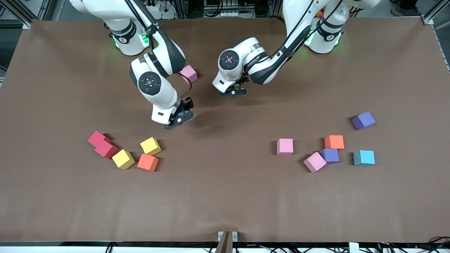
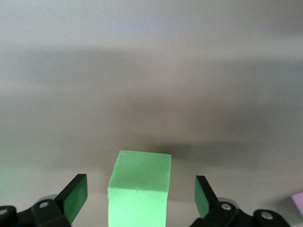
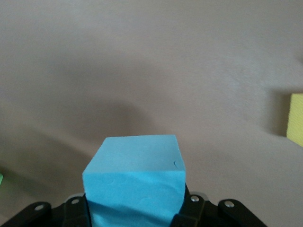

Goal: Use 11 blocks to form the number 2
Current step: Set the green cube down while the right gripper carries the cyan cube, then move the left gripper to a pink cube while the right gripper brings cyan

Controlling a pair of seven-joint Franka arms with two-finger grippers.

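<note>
My left gripper (image 2: 139, 201) stands spread wide, both pads clear of the green block (image 2: 140, 187) sitting between them on the table (image 1: 225, 196). My right gripper (image 3: 135, 215) is clamped on a blue block (image 3: 135, 182), low over the table's middle. At 10 o'clock from the left gripper sits 1 pink block (image 1: 189, 73). No number 2 is formed.

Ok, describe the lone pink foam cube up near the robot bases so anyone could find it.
Start at the right arm's base. The small pink foam cube sits on the brown table beside that arm's elbow. It is alone there, farther from the front camera than every other loose cube.
</note>
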